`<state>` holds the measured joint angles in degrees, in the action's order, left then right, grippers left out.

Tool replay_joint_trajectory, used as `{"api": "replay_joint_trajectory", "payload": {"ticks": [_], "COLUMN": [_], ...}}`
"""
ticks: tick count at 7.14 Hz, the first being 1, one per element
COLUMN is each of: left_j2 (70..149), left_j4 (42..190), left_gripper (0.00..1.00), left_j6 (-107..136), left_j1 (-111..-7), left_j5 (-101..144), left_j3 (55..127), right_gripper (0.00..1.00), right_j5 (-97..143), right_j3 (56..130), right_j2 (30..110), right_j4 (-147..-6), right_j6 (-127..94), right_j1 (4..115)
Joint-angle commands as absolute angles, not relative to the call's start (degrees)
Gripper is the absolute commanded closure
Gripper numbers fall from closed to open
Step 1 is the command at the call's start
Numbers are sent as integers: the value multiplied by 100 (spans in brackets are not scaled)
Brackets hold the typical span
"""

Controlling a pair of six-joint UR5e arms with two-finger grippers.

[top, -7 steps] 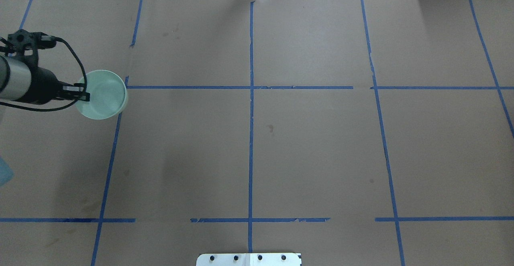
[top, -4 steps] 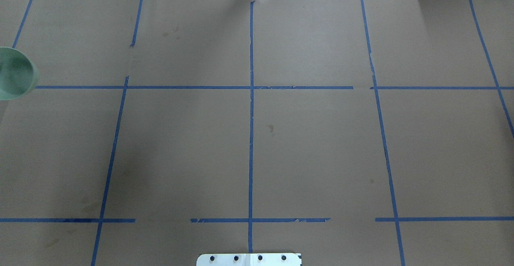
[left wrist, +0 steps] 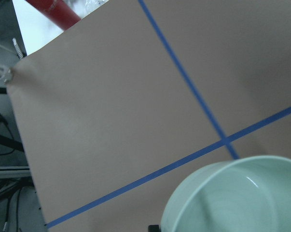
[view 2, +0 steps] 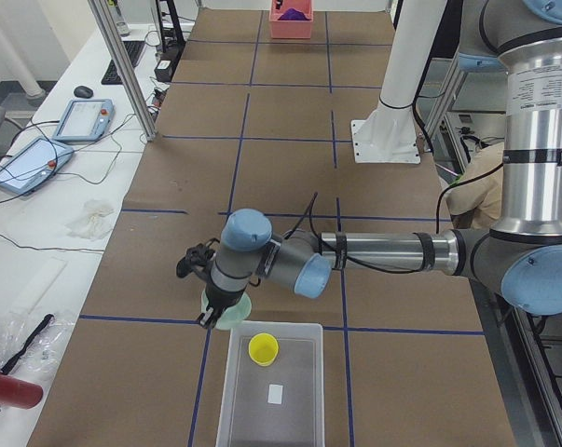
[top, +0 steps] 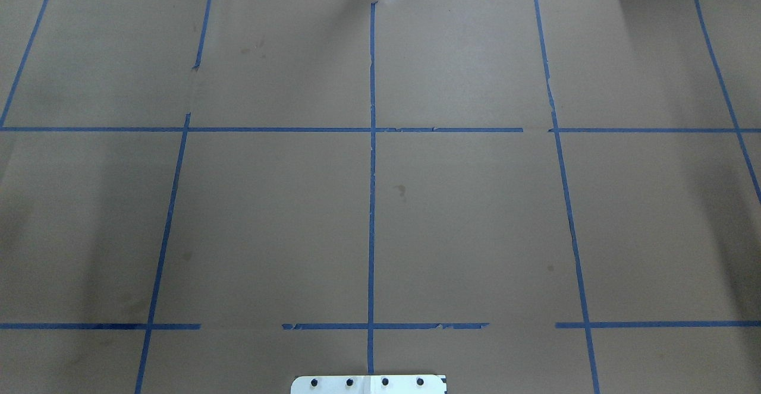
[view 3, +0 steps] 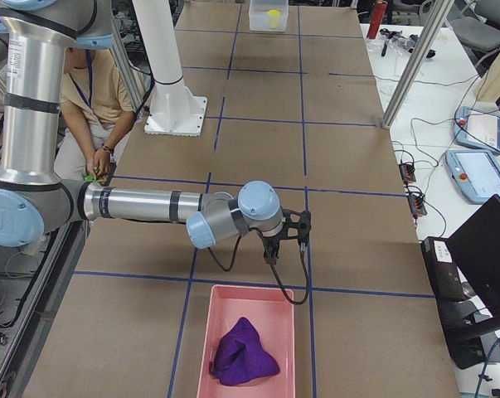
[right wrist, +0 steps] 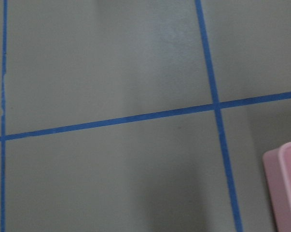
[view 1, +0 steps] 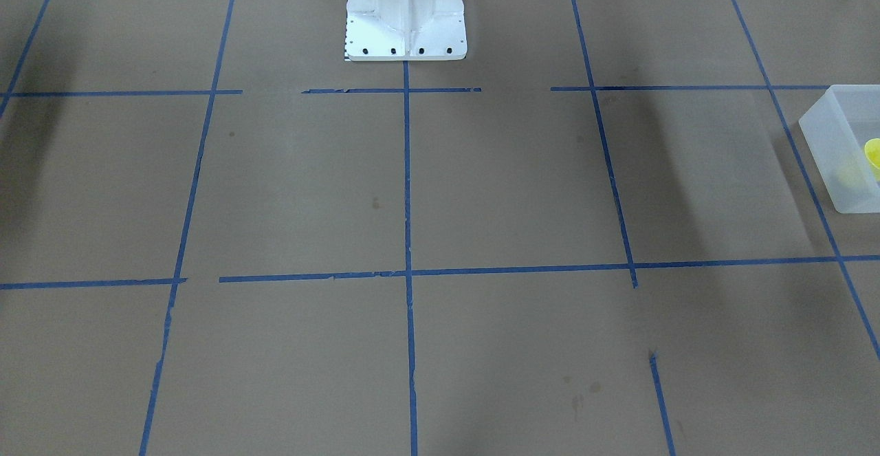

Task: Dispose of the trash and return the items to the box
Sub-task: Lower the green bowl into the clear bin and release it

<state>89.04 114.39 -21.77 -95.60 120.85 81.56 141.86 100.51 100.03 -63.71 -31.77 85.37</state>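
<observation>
Bowl and left arm have gone from the overhead view since a second ago, carried off past its left edge. In the left-end view the left gripper (view 2: 209, 315) hangs at lower centre of frame, just beyond the far rim of the box (view 2: 271, 400). The bowl (view 2: 232, 313) sits at its fingers, seemingly clear of the desk (view 2: 290, 168). In the left wrist view the bowl fills the lower right, with a dark sliver of finger at its rim, so the gripper reads as pinching the bowl by the rim wall. The cup (view 2: 263, 348) is mouth up inside the box, at its far end. The right gripper (view 3: 272, 247) hovers just above the pink bin (view 3: 233, 303) holding a purple cloth (view 3: 241, 352), lower centre of the right-end view; spread or pressed together, cannot tell. Handling, as judged: the bowl is light, stiff thin plastic. It is smooth, so apt to pivot or slip in a one-sided pinch, but not fragile. The rim hold suits it. Release low over the bare box floor beside the cup.
</observation>
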Motion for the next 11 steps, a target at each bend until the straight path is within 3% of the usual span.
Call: {"api": "replay_joint_trajectory", "payload": {"ticks": [1,7,8,9,11], "left_j2": [9070,8956,8973,8965,8747], "left_j4": [11435,11915,11970,11971,11953], "left_gripper": [100,100,84,1,0], "left_j6": [-2497,-2285,-2276,-2276,-1596], "left_j1": [-9782,-9791,-9791,-9791,-9800], "left_j5": [12146,12806,12814,12814,13102], "left_j3": [6983,5733,5678,5878,6790], "right_gripper": [0,0,0,0,0], "right_j5": [14142,14063,14062,14054,14045], "right_j3": [10729,10811,10811,10811,10819], "right_j2": [10063,10072,10072,10072,10072], "right_j4": [-6363,-6363,-6363,-6363,-6363], "right_j6": [-3988,-4025,-4025,-4025,-4025], "right_j1": [8070,7823,7787,7787,7787]}}
